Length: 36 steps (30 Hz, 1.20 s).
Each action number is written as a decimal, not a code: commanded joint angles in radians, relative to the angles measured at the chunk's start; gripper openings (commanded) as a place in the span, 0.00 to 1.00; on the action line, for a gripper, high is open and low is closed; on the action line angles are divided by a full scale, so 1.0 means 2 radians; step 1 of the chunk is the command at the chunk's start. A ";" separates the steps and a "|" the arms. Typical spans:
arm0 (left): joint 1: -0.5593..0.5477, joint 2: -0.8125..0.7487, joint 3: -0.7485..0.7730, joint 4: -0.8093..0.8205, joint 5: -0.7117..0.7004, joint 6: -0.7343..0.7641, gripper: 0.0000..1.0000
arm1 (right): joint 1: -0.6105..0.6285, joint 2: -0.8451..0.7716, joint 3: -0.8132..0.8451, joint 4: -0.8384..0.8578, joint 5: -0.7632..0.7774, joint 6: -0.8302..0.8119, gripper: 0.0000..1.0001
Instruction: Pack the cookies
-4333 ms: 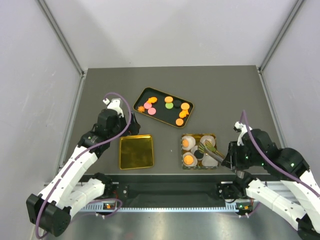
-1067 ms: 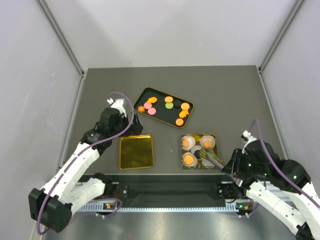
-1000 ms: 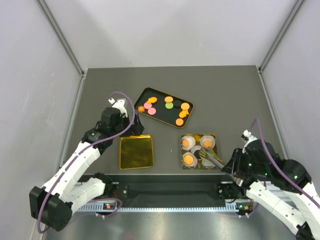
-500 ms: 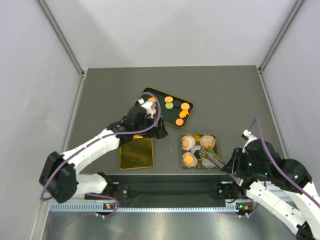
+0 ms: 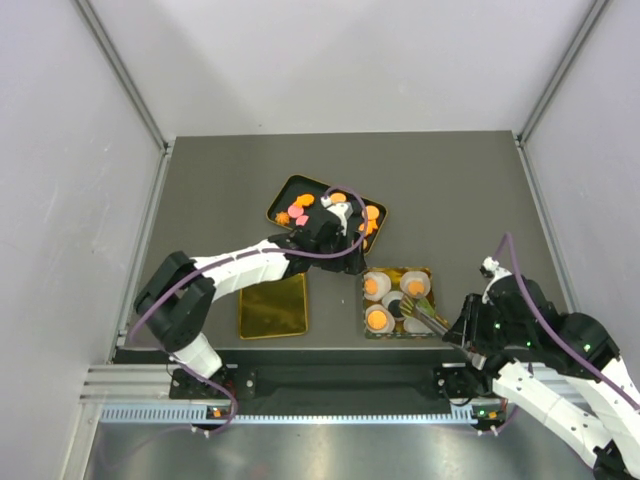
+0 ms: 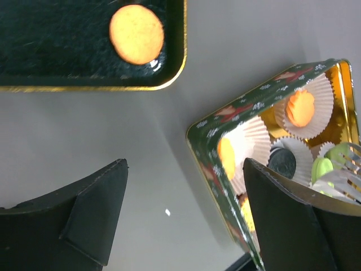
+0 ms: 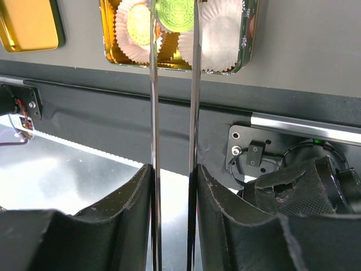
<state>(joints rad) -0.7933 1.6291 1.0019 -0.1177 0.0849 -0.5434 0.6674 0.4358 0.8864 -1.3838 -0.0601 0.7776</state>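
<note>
Cookies lie on a black tray [image 5: 283, 190]: orange ones [image 5: 304, 200] and pink ones [image 5: 296, 210]; one orange cookie [image 6: 136, 34] shows in the left wrist view. More orange cookies [image 5: 378, 320] sit in white paper cups inside a green-and-gold tin [image 5: 368, 302]. My left gripper [image 5: 352, 240] [image 6: 185, 169] is open and empty above the gap between tray and tin. My right gripper [image 5: 455, 328] [image 7: 174, 172] is shut on metal tongs [image 7: 153, 101], whose tips hold a green cookie [image 7: 175, 12] over the tin [image 7: 248, 34].
A gold lid [image 5: 272, 305] [image 7: 28, 25] lies left of the tin. The table's near edge and the black base rail [image 7: 169, 113] run under the right gripper. Grey walls stand on both sides. My left arm stretches across the tray's near side.
My left arm has swung right from beside the gold lid, across the tray, to the gap between tray and tin. The right gripper has stayed put with the tongs.
</note>
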 commanded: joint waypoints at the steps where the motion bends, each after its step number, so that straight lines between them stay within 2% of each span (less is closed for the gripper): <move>1: -0.009 0.016 0.028 0.041 -0.001 0.013 0.87 | 0.005 0.005 0.027 -0.059 0.006 -0.007 0.31; 12: -0.010 0.066 0.050 0.044 -0.003 0.020 0.76 | 0.005 0.005 0.027 -0.058 0.007 -0.004 0.31; 25: -0.009 0.081 0.063 0.030 -0.018 0.019 0.52 | 0.005 0.006 0.025 -0.057 0.006 -0.010 0.31; 36: -0.009 0.081 0.076 -0.003 -0.038 0.017 0.47 | 0.005 0.005 0.021 -0.057 0.003 -0.013 0.31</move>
<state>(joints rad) -0.8135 1.7962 1.1236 -0.1131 0.0448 -0.5179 0.6678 0.4374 0.8867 -1.3838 -0.0544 0.7628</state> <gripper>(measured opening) 0.470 0.330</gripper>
